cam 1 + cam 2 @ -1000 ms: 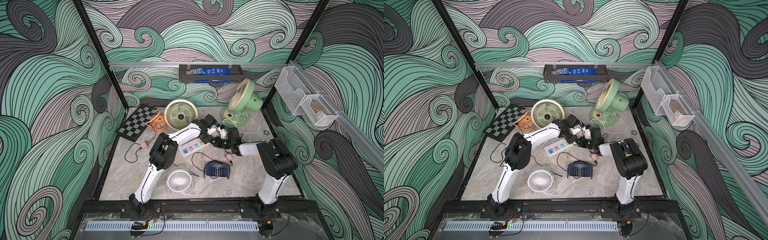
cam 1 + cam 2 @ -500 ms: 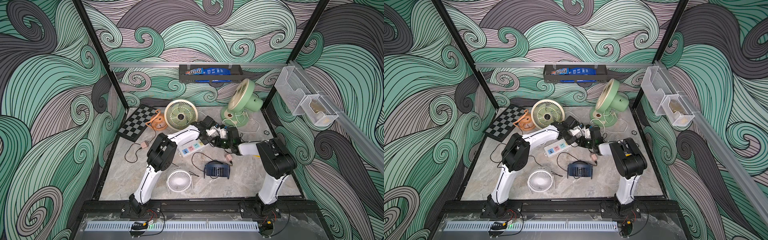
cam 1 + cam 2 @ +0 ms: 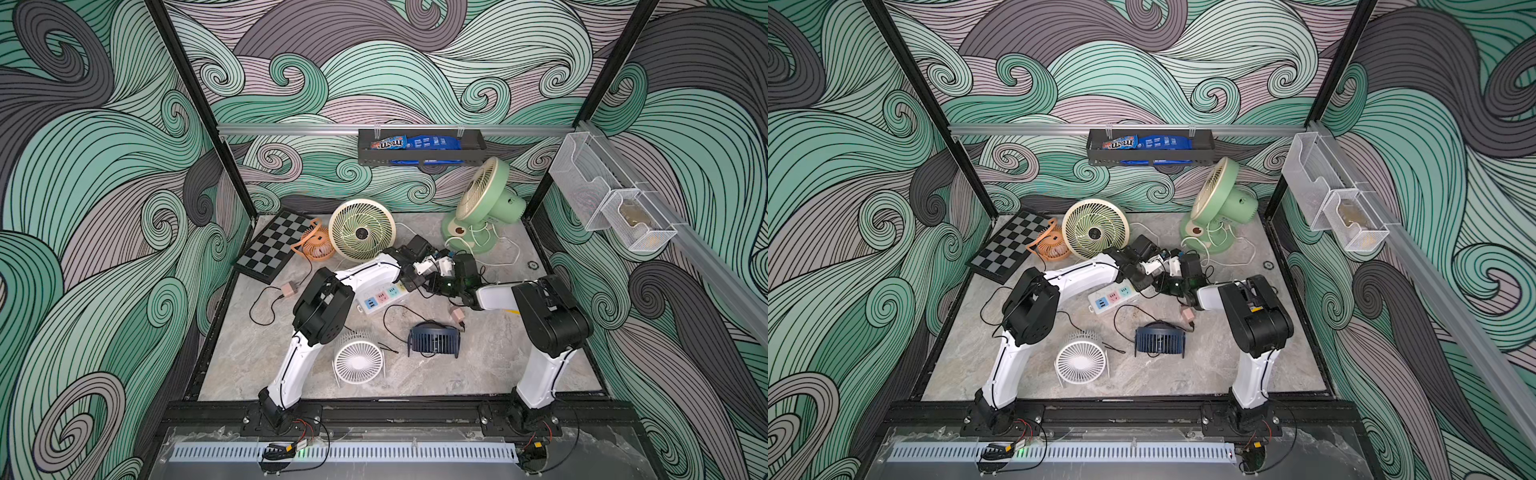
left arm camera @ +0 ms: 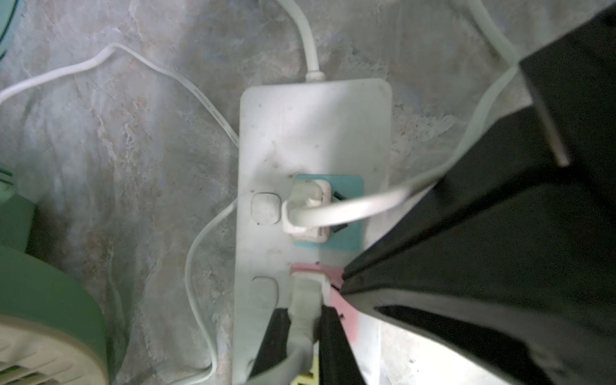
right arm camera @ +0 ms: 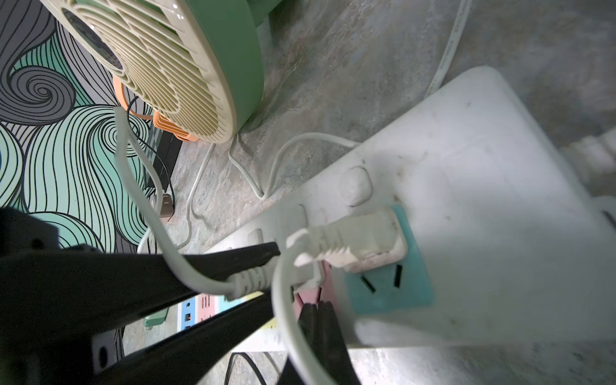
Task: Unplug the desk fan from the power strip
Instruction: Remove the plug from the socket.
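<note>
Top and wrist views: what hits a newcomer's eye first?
The left end effector and right end effector meet mid-table over the pastel-socketed power strip. The left is shut on a white plug seated in it; the right sets closed tips on the strip alongside. A green fan stands at the back right.

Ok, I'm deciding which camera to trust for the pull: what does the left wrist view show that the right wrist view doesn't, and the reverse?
Only left wrist: the power strip's cord end across its full width. Only right wrist: the orange fan, the chessboard and the strip's far pastel faces. Both: the left gripper, fingers closed on the plug in the pink socket, the shut right gripper on the strip beside it, and the plug in the teal socket.
</note>
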### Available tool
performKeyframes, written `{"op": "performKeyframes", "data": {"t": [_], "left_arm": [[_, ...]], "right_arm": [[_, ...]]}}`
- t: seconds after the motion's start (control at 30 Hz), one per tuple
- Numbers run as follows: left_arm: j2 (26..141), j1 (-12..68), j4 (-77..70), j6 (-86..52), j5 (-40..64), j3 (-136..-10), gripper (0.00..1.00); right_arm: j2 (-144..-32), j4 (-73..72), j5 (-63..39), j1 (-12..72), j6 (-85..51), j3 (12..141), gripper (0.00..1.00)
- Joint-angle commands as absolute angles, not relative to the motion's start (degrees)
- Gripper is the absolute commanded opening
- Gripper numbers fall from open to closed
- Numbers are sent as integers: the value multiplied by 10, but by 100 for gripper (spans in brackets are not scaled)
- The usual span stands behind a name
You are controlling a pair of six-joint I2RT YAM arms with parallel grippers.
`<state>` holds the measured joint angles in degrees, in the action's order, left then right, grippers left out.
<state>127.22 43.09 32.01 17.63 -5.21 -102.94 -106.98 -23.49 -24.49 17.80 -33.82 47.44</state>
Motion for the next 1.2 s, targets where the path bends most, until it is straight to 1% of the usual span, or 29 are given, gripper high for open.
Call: {"op": "performKeyframes", "data": {"t": [0.0, 0.07, 0.13, 0.2, 0.27, 0.33, 0.4, 0.57, 0.73, 0.8, 0.97, 1.17], "left_arm": [[1262, 438, 335, 176, -49, -1042, 0], [1248, 449, 299, 200, -86, -1013, 0], [1239, 452, 284, 213, -92, -998, 0], [1246, 441, 316, 195, -58, -1018, 0], [1264, 421, 359, 162, -2, -1056, 0], [1272, 415, 379, 147, 9, -1074, 0], [1264, 421, 363, 160, -3, -1059, 0], [1234, 445, 293, 205, -85, -1004, 0], [1257, 419, 360, 157, -13, -1060, 0], [1260, 420, 365, 157, -22, -1066, 0], [1233, 446, 290, 219, -102, -1005, 0], [1243, 433, 327, 204, -73, -1032, 0]], "right_arm": [[-1100, -170, -214, 182, -341, 466, 0], [-1100, -169, -213, 182, -340, 466, 0], [-1101, -169, -213, 182, -340, 467, 0], [-1104, -169, -213, 181, -341, 467, 0], [-1105, -170, -213, 181, -342, 468, 0], [-1105, -170, -213, 182, -342, 468, 0], [-1105, -170, -213, 181, -342, 468, 0], [-1105, -168, -212, 182, -341, 470, 0], [-1107, -167, -212, 182, -341, 472, 0], [-1107, -168, -212, 183, -342, 472, 0], [-1104, -166, -210, 182, -339, 470, 0], [-1104, -169, -212, 183, -341, 468, 0]]}}
